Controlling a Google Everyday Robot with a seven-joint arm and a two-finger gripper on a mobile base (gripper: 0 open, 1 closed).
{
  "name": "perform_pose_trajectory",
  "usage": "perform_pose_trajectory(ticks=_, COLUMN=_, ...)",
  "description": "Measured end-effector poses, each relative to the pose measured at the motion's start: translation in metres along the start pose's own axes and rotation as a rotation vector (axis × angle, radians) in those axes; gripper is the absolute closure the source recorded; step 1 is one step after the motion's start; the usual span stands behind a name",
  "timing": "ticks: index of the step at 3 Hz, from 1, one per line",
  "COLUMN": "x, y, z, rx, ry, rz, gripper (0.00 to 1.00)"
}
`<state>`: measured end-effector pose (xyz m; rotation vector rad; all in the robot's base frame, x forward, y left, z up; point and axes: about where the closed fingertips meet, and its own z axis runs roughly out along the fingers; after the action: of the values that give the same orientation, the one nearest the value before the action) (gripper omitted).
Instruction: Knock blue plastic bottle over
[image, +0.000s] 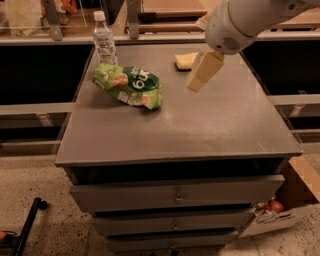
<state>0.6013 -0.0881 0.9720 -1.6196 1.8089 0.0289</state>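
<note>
The blue plastic bottle (104, 40) stands upright at the far left corner of the grey cabinet top (210, 125); it is clear and ribbed with a white cap. A green snack bag (131, 85) lies just in front of it. My gripper (202, 72) hangs from the white arm at upper right, above the far middle of the top. It is well right of the bottle and apart from it. It holds nothing that I can see.
A yellow sponge (186, 60) lies at the far middle of the top, just behind my gripper. Drawers run down the cabinet front. A cardboard box (287, 210) with small items sits on the floor at lower right. Shelving stands behind.
</note>
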Motion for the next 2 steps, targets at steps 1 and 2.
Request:
perform_pose_trajectory(ticks=1, x=-0.035, y=-0.046, z=0.029, rx=0.071, ry=-0.144, rz=0.016, gripper=0.00)
perform_pose_trajectory(ticks=2, x=-0.057, y=-0.080, z=0.055, rx=0.097, ry=-0.163, rz=0.049, gripper=0.00)
